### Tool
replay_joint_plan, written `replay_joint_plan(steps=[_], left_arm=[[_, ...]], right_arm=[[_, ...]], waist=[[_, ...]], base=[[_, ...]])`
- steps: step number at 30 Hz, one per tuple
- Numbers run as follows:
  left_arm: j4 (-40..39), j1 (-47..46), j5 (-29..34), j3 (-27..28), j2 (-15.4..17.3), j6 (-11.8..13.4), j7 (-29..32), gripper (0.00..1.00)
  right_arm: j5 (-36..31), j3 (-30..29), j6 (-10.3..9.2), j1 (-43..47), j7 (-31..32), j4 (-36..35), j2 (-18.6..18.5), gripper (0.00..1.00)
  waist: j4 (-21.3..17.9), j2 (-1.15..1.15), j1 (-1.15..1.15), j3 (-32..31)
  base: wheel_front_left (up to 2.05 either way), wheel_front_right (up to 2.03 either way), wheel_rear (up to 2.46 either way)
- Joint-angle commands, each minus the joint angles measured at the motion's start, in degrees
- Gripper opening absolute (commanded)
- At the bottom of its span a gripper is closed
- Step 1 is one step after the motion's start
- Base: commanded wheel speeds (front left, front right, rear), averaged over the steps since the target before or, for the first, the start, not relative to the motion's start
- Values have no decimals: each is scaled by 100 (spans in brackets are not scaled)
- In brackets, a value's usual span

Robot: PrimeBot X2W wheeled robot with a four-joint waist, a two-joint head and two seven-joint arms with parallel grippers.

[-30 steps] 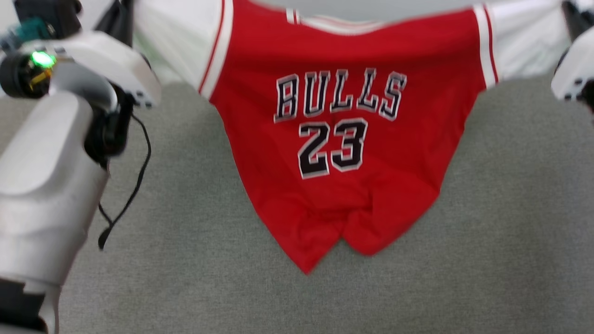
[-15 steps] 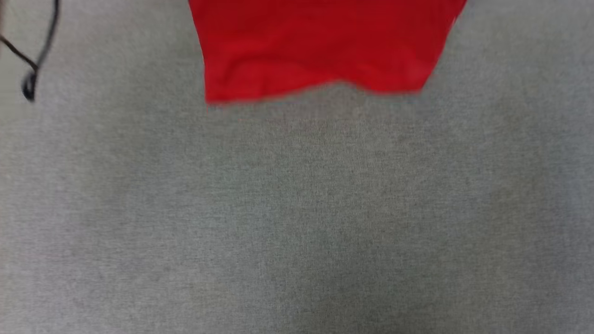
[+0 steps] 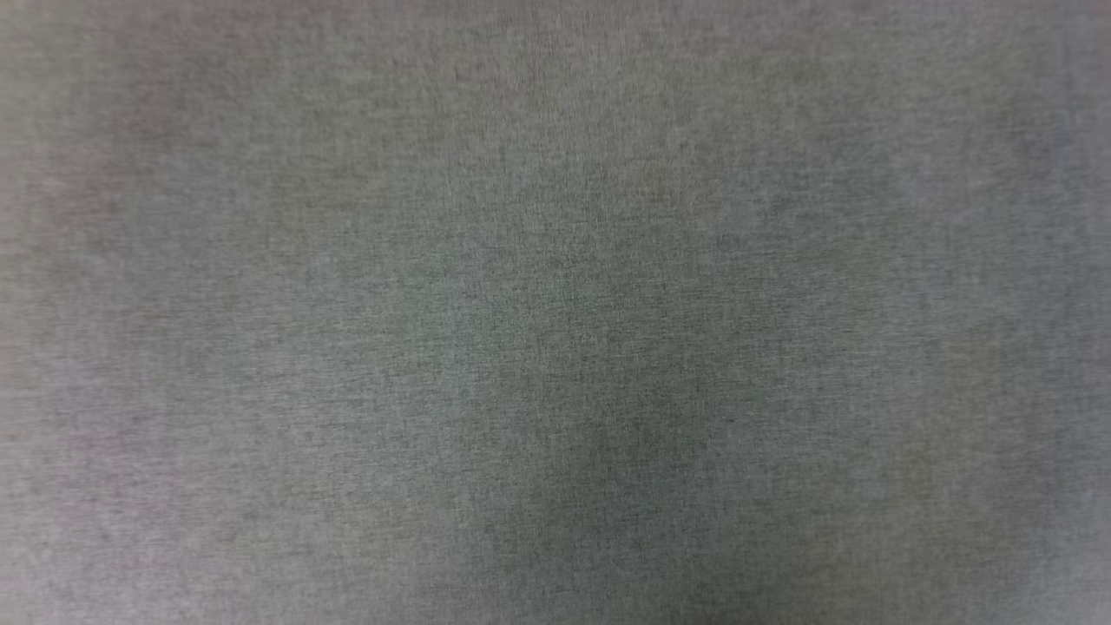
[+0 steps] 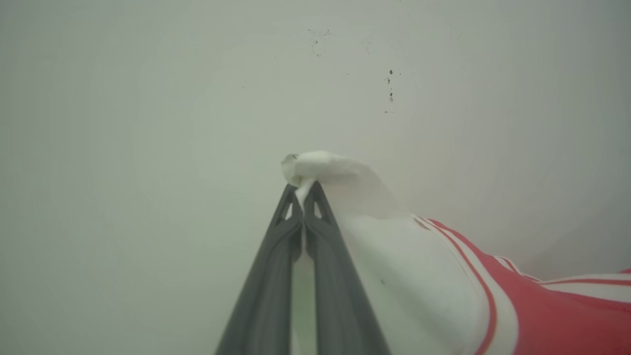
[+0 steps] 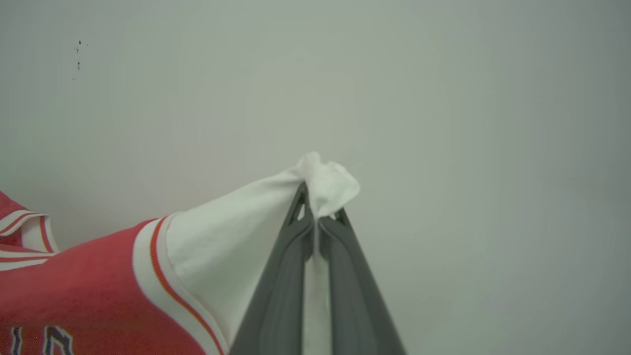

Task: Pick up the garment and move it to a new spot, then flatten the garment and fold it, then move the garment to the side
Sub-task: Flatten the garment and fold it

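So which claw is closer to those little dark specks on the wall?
Left, most likely. The dark specks sit just above and right of the left claw in its view; seen from the right claw they are far off at the upper left. Both pinch the garment sleeves.

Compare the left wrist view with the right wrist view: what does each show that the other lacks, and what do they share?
Left wrist, not right wrist: the left gripper shut on the tip of one white sleeve. Right wrist, not left wrist: the right gripper shut on the other sleeve, and part of the black lettering at the lower left. Shared: the red shirt with striped trim, and a pale wall with dark specks.
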Motion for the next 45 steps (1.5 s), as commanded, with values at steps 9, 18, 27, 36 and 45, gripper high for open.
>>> replay_joint_plan(steps=[9, 18, 27, 36, 45], left_arm=[[66, 375, -188, -37, -128, -22, 123, 0], [162, 1406, -488, -19, -300, -202, -48, 0], [-407, 3955, -828, 213, -214, -356, -194, 0], [-1496, 6603, -733, 808, -260, 12, -204, 0], [-2764, 9507, -842, 1102, -286, 655, -190, 0]], right_arm=[[262, 576, -4, -46, -189, 753, 57, 0], [1187, 1311, -4, 812, -388, 1053, -63, 0], [2344, 1939, -4, 3464, -471, 100, -580, 0], [2659, 1525, -4, 6117, -215, -949, -726, 0], [2313, 327, -4, 8711, 686, -2110, -337, 0]], waist=[[81, 0, -1, 633], [283, 0, -1, 304], [363, 0, -1, -1018], [319, 0, -1, -2200], [287, 0, -1, -3251]], base=[[0, 0, 0], [0, 0, 0], [0, 0, 0], [0, 0, 0], [0, 0, 0]])
